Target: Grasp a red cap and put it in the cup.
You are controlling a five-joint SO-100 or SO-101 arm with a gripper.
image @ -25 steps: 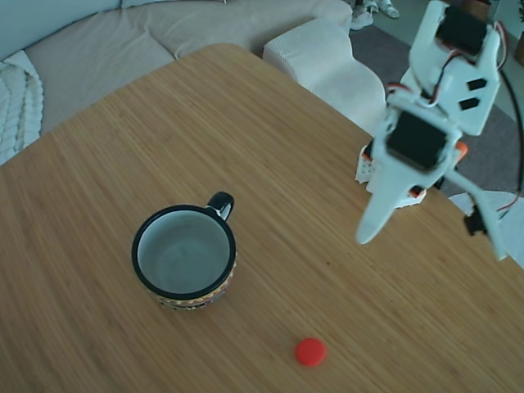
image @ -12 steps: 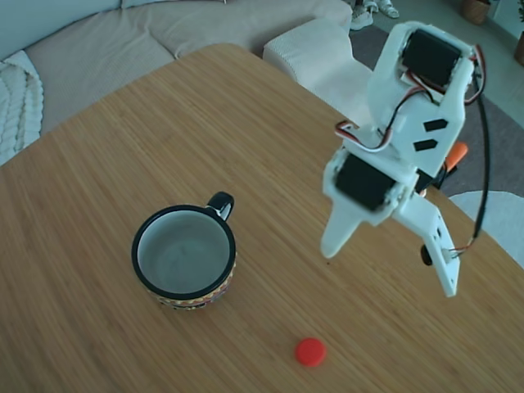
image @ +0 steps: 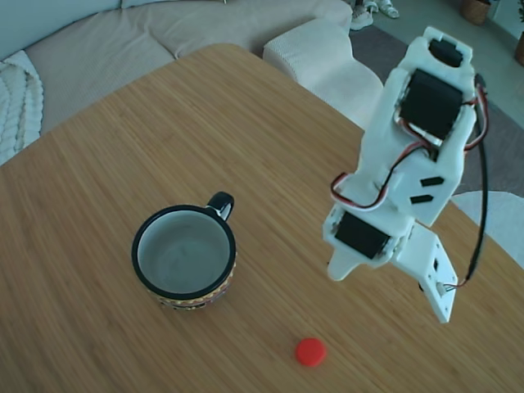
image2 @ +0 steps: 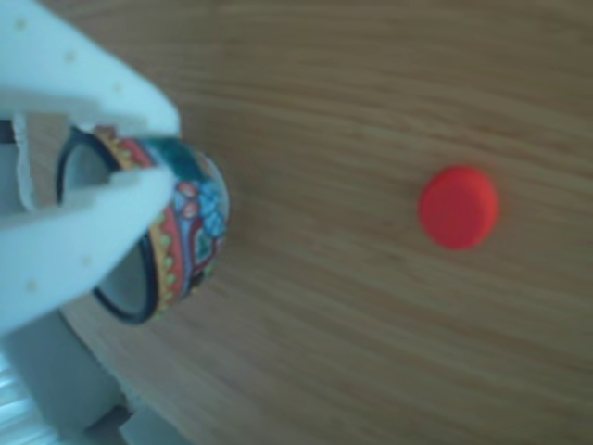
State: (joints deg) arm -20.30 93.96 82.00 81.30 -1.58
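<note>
Claw above the table, red cap still lying free below it

Nearest the camera in the fixed view, the red cap (image: 310,351) lay flat on the table (image: 246,123), untouched; being round, it offered no long axis to line up with. The claw (image: 391,285) hung above it, up and to the right in that view, well apart, its two fingers spread and empty. The next move likely called for a descent toward the lower left. Farther back to the left stood the cup (image: 184,255), mouth up, empty. No brand or readable writing showed anywhere.
</note>
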